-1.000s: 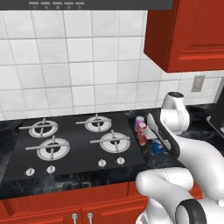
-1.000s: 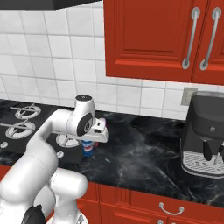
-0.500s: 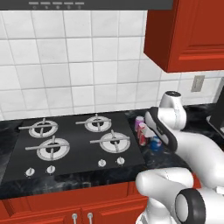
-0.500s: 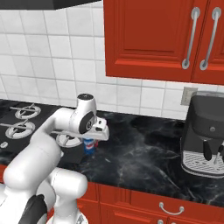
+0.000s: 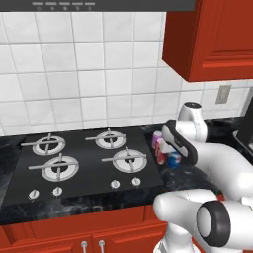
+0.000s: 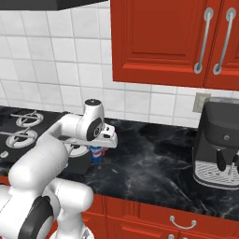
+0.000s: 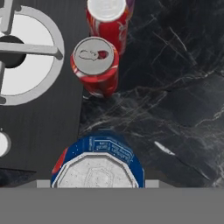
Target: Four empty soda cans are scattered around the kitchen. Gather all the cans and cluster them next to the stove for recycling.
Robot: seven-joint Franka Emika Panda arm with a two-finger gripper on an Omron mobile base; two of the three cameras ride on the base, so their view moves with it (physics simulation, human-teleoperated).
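the blue can was held in the gripper above the counter beside the stove, near 2 red cans. fingers were closed on the blue can; lifting straight up would avoid knocking neighbours.

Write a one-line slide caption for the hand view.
Looking down on a blue can held in the gripper and two red cans lined up on black countertop beside the stove.

Beside the stove with four burners, four soda cans are counted: one blue, two red and one purple.
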